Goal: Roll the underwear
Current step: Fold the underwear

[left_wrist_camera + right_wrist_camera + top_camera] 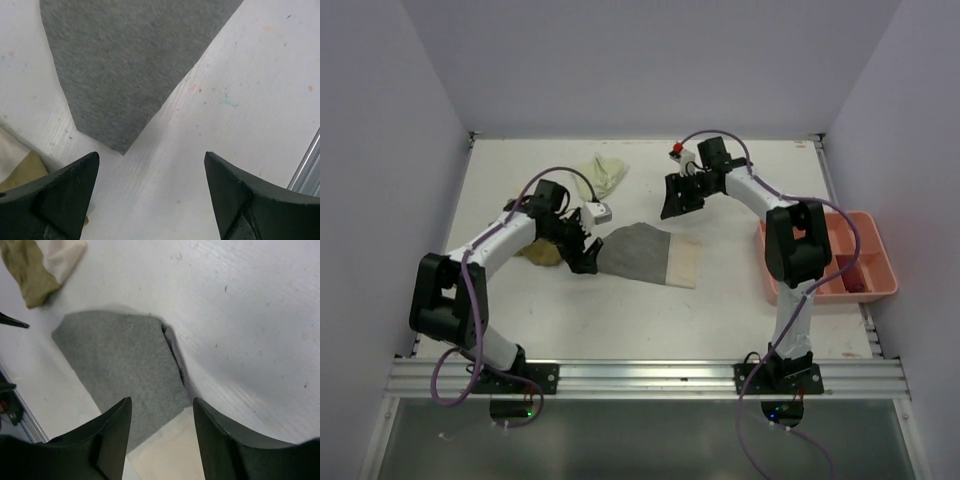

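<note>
Jaws: left gripper (151, 159) wide, empty, just short of the grey underwear (125, 65) corner, which lies flat on the table (250, 100). Right gripper (162, 402) half-wide, empty, near its other end. Risk: right pinches the cream end beside the grey too; left misses the corner.

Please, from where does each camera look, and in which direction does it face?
Top external: fixed above and behind the bases, looking down on the table; left arm and right arm show whole.
Left wrist: on the left arm, facing down at a corner of the grey underwear; open left claw at the bottom.
Right wrist: on the right arm, facing down; open right claw at the bottom.
Shared: all three see the grey underwear.
</note>
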Motion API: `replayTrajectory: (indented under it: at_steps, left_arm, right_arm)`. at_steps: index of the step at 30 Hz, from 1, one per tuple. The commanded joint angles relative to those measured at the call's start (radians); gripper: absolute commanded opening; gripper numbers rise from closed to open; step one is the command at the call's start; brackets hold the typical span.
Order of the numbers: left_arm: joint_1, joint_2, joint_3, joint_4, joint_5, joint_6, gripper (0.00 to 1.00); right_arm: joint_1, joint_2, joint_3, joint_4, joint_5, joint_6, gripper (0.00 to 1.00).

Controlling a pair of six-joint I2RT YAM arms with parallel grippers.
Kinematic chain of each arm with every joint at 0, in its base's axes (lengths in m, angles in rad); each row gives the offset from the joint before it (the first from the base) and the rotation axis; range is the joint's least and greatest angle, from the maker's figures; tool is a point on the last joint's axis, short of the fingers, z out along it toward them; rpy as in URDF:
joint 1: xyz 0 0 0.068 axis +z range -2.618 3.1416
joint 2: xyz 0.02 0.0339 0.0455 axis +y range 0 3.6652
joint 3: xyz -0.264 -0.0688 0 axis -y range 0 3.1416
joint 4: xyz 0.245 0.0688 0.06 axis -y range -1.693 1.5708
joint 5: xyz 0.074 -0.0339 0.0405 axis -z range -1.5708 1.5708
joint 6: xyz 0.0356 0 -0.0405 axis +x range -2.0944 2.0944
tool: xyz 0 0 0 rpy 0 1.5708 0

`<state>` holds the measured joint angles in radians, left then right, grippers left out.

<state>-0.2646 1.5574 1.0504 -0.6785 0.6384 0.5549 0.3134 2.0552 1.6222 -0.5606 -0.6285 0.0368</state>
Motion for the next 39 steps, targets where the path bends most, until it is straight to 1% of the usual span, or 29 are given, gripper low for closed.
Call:
replayTrajectory:
  at_steps: [1, 2, 5, 7, 9, 10, 11, 13, 15, 17, 21, 22, 23, 24, 25, 26, 27, 28, 29, 31, 32, 33, 35, 36, 37, 38, 39]
  left_arm:
    - [-0.024, -0.013, -0.042, 0.003, -0.131, 0.068, 0.89]
    - [-0.036, -0.010, -0.049, 0.008, -0.137, 0.062, 0.86]
    - [-0.076, 0.003, -0.087, 0.037, -0.166, 0.021, 0.80]
    - [-0.105, 0.013, -0.110, 0.057, -0.189, -0.016, 0.79]
    - [-0.142, 0.033, -0.127, 0.091, -0.210, -0.062, 0.75]
    - [-0.147, 0.064, -0.125, 0.099, -0.212, -0.079, 0.74]
    - [-0.148, 0.082, -0.119, 0.111, -0.212, -0.093, 0.70]
    - [-0.148, 0.128, -0.096, 0.125, -0.224, -0.125, 0.67]
    - [-0.148, 0.157, -0.054, 0.140, -0.243, -0.142, 0.64]
    - [-0.145, 0.193, -0.020, 0.154, -0.250, -0.148, 0.62]
    - [-0.142, 0.294, 0.104, 0.158, -0.266, -0.139, 0.62]
    - [-0.139, 0.347, 0.164, 0.160, -0.258, -0.136, 0.62]
    - [-0.128, 0.377, 0.204, 0.158, -0.249, -0.128, 0.62]
    - [-0.125, 0.404, 0.244, 0.158, -0.252, -0.119, 0.63]
    - [-0.125, 0.461, 0.281, 0.163, -0.249, -0.115, 0.63]
    - [-0.121, 0.490, 0.372, 0.158, -0.237, -0.105, 0.65]
    - [-0.119, 0.519, 0.417, 0.158, -0.240, -0.093, 0.65]
    - [-0.119, 0.577, 0.474, 0.145, -0.230, -0.089, 0.68]
    - [-0.116, 0.608, 0.578, 0.126, -0.205, -0.078, 0.69]
    - [-0.113, 0.667, 0.676, 0.099, -0.164, -0.067, 0.72]
    - [-0.111, 0.674, 0.709, 0.085, -0.149, -0.066, 0.77]
    - [-0.108, 0.673, 0.764, 0.077, -0.114, -0.069, 0.79]
    - [-0.094, 0.629, 0.774, 0.079, -0.106, -0.081, 0.82]
    - [-0.087, 0.601, 0.743, 0.082, -0.083, -0.098, 0.83]
    - [-0.075, 0.536, 0.709, 0.083, -0.066, -0.102, 0.86]
    - [-0.049, 0.492, 0.668, 0.094, -0.059, -0.105, 0.87]
    - [-0.041, 0.448, 0.561, 0.102, -0.056, -0.098, 0.88]
  right_arm:
    - [0.006, 0.026, 0.018, -0.078, 0.067, -0.110, 0.53]
    - [0.006, 0.029, -0.014, -0.073, 0.075, -0.115, 0.49]
    - [0.006, 0.031, -0.073, -0.058, 0.088, -0.147, 0.48]
    - [0.004, 0.025, -0.102, -0.053, 0.087, -0.158, 0.46]
    - [0.004, 0.016, -0.145, -0.053, 0.079, -0.158, 0.40]
    - [0.006, 0.011, -0.162, -0.050, 0.075, -0.158, 0.34]
    - [0.006, 0.007, -0.195, -0.050, 0.073, -0.155, 0.31]
    - [0.006, -0.010, -0.235, -0.047, 0.056, -0.146, 0.27]
    - [0.006, -0.029, -0.304, -0.036, 0.038, -0.135, 0.20]
    - [0.004, -0.059, -0.378, -0.027, 0.018, -0.109, 0.17]
    - [0.006, -0.141, -0.514, 0.017, -0.060, -0.045, 0.19]
    - [0.007, -0.157, -0.541, 0.031, -0.088, 0.025, 0.21]
    - [0.007, -0.193, -0.588, 0.056, -0.108, 0.047, 0.31]
    - [0.021, -0.210, -0.608, 0.059, -0.117, 0.070, 0.35]
    - [0.032, -0.227, -0.623, 0.060, -0.132, 0.092, 0.40]
    - [0.048, -0.266, -0.651, 0.054, -0.157, 0.100, 0.44]
    - [0.077, -0.292, -0.663, 0.063, -0.175, 0.109, 0.49]
    - [0.091, -0.326, -0.671, 0.071, -0.181, 0.117, 0.58]
    - [0.102, -0.352, -0.661, 0.056, -0.174, 0.115, 0.62]
    - [0.107, -0.404, -0.627, 0.024, -0.194, 0.092, 0.66]
    - [0.105, -0.415, -0.580, -0.017, -0.189, 0.078, 0.67]
    - [0.099, -0.435, -0.553, -0.036, -0.179, 0.062, 0.67]
    - [0.078, -0.440, -0.468, -0.048, -0.163, 0.035, 0.67]
    - [0.049, -0.435, -0.440, -0.047, -0.131, 0.034, 0.67]
    - [0.030, -0.399, -0.406, -0.048, -0.123, 0.029, 0.66]
    - [0.017, -0.373, -0.339, -0.048, -0.120, 0.025, 0.66]
    - [-0.005, -0.347, -0.305, -0.050, -0.087, 0.017, 0.66]
